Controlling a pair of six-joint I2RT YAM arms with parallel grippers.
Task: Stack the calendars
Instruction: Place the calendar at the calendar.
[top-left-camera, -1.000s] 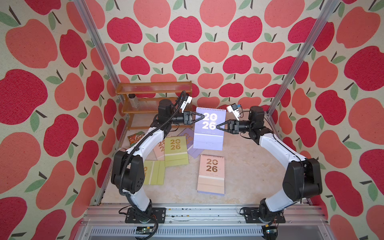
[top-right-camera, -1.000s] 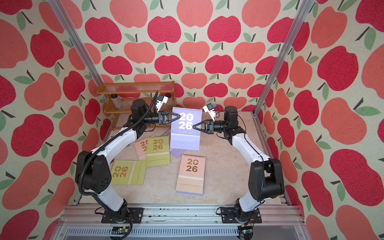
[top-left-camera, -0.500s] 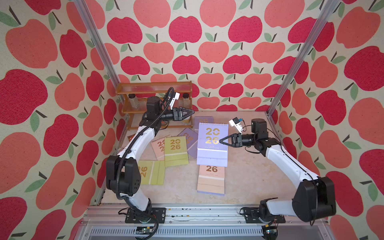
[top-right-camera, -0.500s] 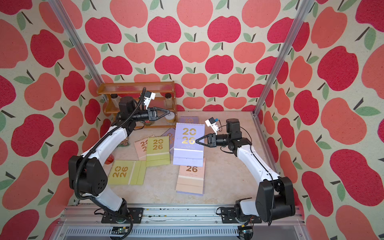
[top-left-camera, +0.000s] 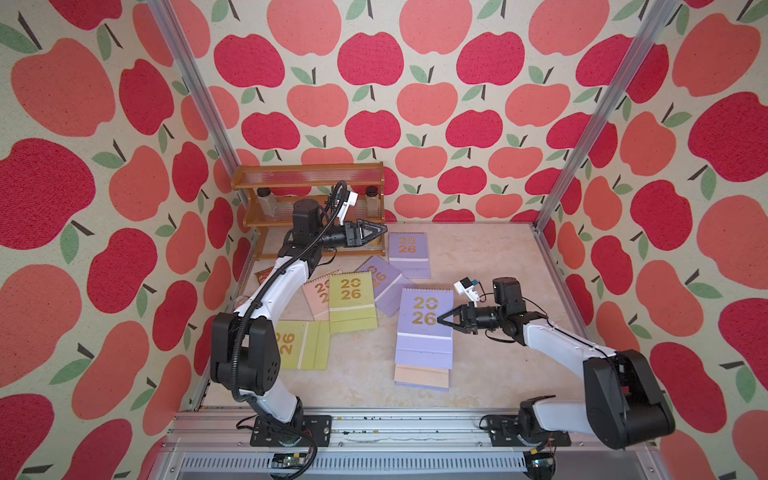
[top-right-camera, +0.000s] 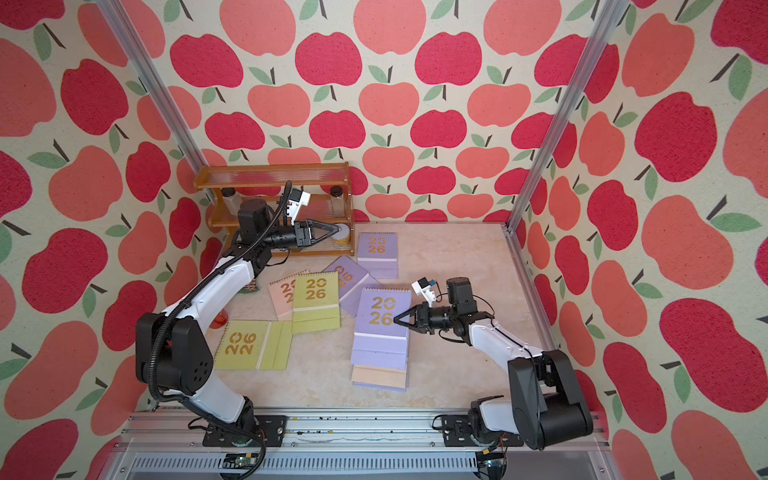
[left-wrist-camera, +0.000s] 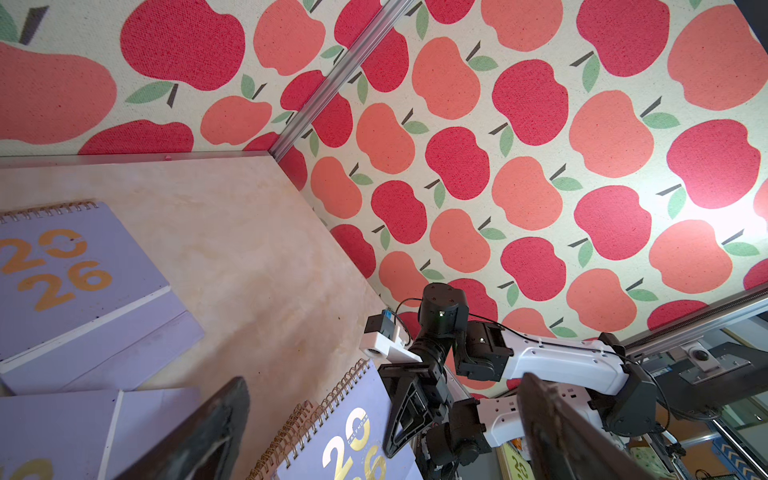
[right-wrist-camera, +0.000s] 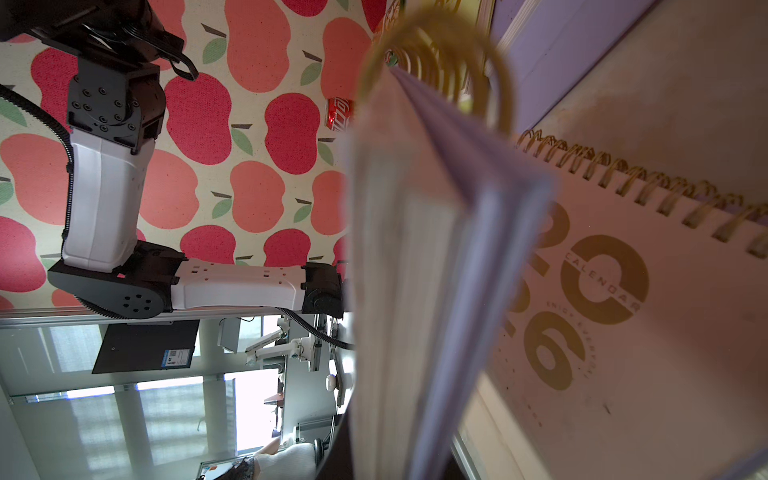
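Gripping a flat lilac spiral-bound calendar (top-left-camera: 424, 332) with gold "2026" numerals by its right edge, the right gripper (top-left-camera: 440, 320) had its jaws clamped on the cover, just beside the numerals. That calendar sat at the front middle of the beige marbled tabletop (top-left-camera: 490, 257), over a pale pink spiral-bound calendar (top-left-camera: 422, 376) whose front strip stuck out beneath it. In the right wrist view the lilac calendar (right-wrist-camera: 415, 270) appeared edge-on and blurred, its coil end standing off the pink calendar (right-wrist-camera: 648, 332). Whether any part of it touched the pink one could not be told.

The left gripper (top-left-camera: 380, 230) hung raised and empty in front of the amber wooden two-tier rack (top-left-camera: 307, 174) at the back left, with its jaws wide apart. In the left wrist view its dark fingers (left-wrist-camera: 208, 432) stood well apart with nothing between them.

The other calendars lay flat. A second lilac calendar (top-left-camera: 409, 255) lay square near the rack, and a slanted lilac calendar (top-left-camera: 386, 282) lay just in front of it. To their left a yellow-green calendar (top-left-camera: 352, 303) overlapped a second pale pink calendar (top-left-camera: 316, 293). A further yellow-green calendar (top-left-camera: 303, 345) lay at the front left, partly hidden by the left arm (top-left-camera: 274, 291). A crinkled snack packet (top-left-camera: 264, 275) showed only as a sliver behind that arm.
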